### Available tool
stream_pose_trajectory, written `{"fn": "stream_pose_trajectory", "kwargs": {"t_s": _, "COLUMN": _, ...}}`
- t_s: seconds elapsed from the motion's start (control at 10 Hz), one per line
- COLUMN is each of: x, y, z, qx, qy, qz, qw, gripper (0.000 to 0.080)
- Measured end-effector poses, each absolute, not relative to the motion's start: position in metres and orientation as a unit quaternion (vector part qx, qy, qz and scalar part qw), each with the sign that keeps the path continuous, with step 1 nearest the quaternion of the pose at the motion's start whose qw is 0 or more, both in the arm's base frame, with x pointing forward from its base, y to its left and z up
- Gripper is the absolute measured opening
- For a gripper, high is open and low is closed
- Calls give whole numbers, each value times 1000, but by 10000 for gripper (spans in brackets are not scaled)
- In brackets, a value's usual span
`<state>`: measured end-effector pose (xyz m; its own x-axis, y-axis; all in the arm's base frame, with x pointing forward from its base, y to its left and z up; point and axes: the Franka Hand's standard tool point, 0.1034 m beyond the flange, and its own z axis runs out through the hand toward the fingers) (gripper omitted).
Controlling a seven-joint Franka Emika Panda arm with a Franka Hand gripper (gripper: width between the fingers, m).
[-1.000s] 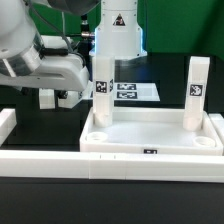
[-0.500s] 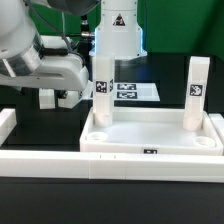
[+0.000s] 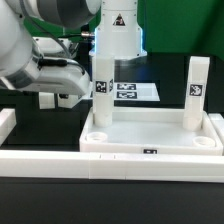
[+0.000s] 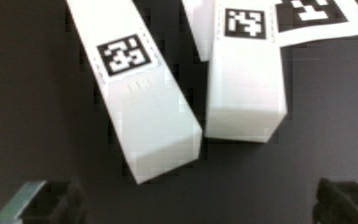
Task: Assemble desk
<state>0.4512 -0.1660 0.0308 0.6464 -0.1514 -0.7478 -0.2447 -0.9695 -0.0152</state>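
The white desk top (image 3: pixel 152 140) lies on the table like a shallow tray. Two white tagged legs stand upright in its back corner sockets, one on the exterior view's left (image 3: pixel 100 88) and one on its right (image 3: pixel 197 90). Two loose legs lie side by side on the black table, one (image 4: pixel 140 90) next to the other (image 4: pixel 247 80). My gripper (image 4: pixel 190 203) hovers above their near ends, open and empty, its dark fingertips (image 4: pixel 25 200) wide apart. In the exterior view the gripper (image 3: pixel 60 92) is at the left, over the loose legs (image 3: pixel 45 98).
The marker board (image 3: pixel 130 90) lies behind the desk top and also shows in the wrist view (image 4: pixel 322 14). A long white border rail (image 3: pixel 50 160) runs along the front and up the exterior view's left side. A white robot base (image 3: pixel 118 35) stands at the back.
My arm has shifted: its upper links now fill more of the exterior view's upper left, and the hand has turned slightly. The desk top and legs have not moved.
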Motion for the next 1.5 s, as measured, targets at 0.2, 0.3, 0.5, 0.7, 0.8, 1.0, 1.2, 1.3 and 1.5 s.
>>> {"fn": "stream_pose_trajectory", "kwargs": {"t_s": 0.2, "x": 447, "y": -164, "z": 26, "qx": -895, "qy": 107, "qz": 429, "qw": 59, "gripper": 649}}
{"fn": "stream_pose_trajectory", "kwargs": {"t_s": 0.3, "x": 447, "y": -164, "z": 26, "qx": -895, "qy": 107, "qz": 428, "qw": 59, "gripper": 649}}
{"fn": "stream_pose_trajectory", "kwargs": {"t_s": 0.5, "x": 445, "y": -160, "z": 23, "qx": -894, "qy": 111, "qz": 431, "qw": 56, "gripper": 649}}
{"fn": "stream_pose_trajectory", "kwargs": {"t_s": 0.7, "x": 439, "y": -163, "z": 16, "qx": -895, "qy": 115, "qz": 428, "qw": 54, "gripper": 649}}
{"fn": "stream_pose_trajectory", "kwargs": {"t_s": 0.8, "x": 433, "y": -160, "z": 10, "qx": -895, "qy": 114, "qz": 429, "qw": 52, "gripper": 649}}
{"fn": "stream_pose_trajectory", "kwargs": {"t_s": 1.0, "x": 426, "y": -159, "z": 6, "qx": -893, "qy": 113, "qz": 432, "qw": 51, "gripper": 649}}
{"fn": "stream_pose_trajectory", "kwargs": {"t_s": 1.2, "x": 434, "y": -166, "z": 16, "qx": -894, "qy": 115, "qz": 429, "qw": 54, "gripper": 649}}
{"fn": "stream_pose_trajectory", "kwargs": {"t_s": 1.3, "x": 439, "y": -168, "z": 18, "qx": -896, "qy": 114, "qz": 425, "qw": 53, "gripper": 649}}
{"fn": "stream_pose_trajectory", "kwargs": {"t_s": 1.5, "x": 456, "y": -169, "z": 29, "qx": -900, "qy": 111, "qz": 419, "qw": 53, "gripper": 649}}
